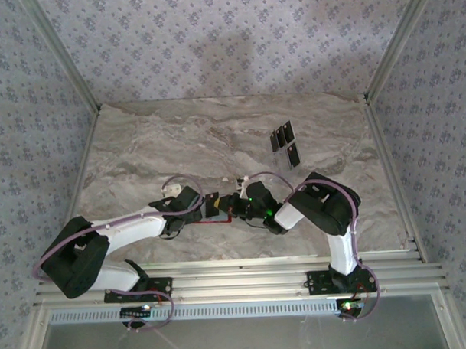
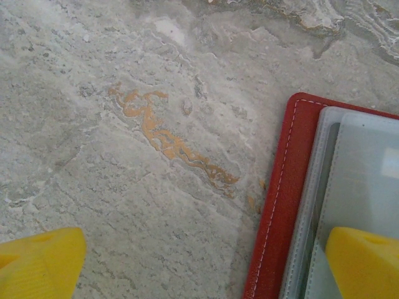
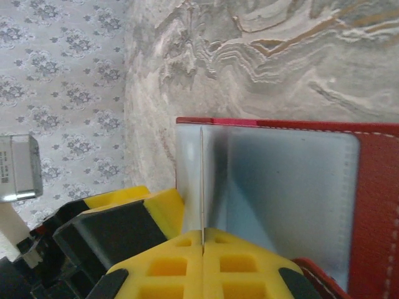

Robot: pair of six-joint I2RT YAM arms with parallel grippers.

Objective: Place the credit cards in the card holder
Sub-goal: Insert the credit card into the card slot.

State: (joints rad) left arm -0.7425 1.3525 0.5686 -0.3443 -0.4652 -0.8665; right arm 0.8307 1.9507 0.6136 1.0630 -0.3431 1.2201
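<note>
Right gripper (image 3: 202, 242), its yellow padded fingers pressed together at the bottom of its wrist view, clamps a thin sheet (image 3: 202, 180) seen edge-on, rising from the grey clear pockets of the small red rectangular card holder (image 3: 374, 205); card or pocket leaf, I cannot tell. Left gripper (image 2: 199, 268) stands apart, one yellow fingertip (image 2: 365, 261) over the holder's pocket at lower right, the other over the marble-patterned table (image 2: 124, 156). Small thin black credit cards (image 1: 284, 136) lie upper right of centre, well apart from both grippers.
</note>
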